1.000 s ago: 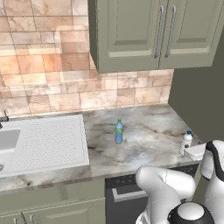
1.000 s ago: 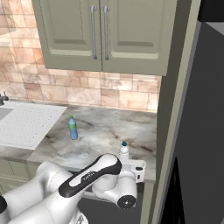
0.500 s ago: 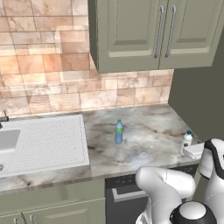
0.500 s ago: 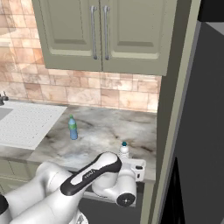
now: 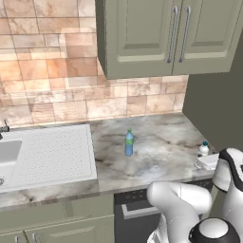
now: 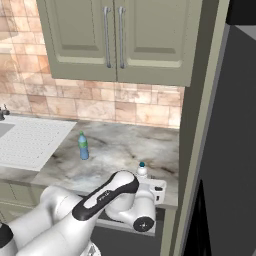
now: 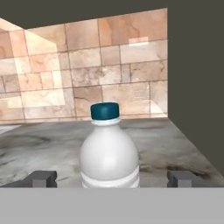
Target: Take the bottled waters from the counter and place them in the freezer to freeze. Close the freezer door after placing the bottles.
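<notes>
A white ribbed bottle point(image 7: 110, 153) with a dark cap stands upright at the counter's point(image 5: 161, 147) front right corner. My gripper point(image 7: 111, 178) is open, one fingertip on each side of this bottle and not touching it. From the left base view the gripper point(image 5: 209, 161) sits just in front of the white bottle point(image 5: 203, 151). The blue bottle point(image 5: 128, 143) with a green cap stands upright mid-counter, well left of the hand; it is the blue bottle point(image 6: 83, 146) in the right base view. The freezer's dark grey front point(image 6: 232, 150) is at the far right; its door's state is unclear.
A white sink drainboard point(image 5: 52, 152) takes the counter's left part. Green wall cabinets point(image 5: 166, 33) hang overhead. A tall green side panel point(image 6: 197, 125) stands between counter and freezer, close right of the white bottle. A black dishwasher front point(image 5: 135, 220) is below the counter.
The hand has crept slightly forward at the white bottle. Both bottles stand where they were, and the jaws stay wide.
</notes>
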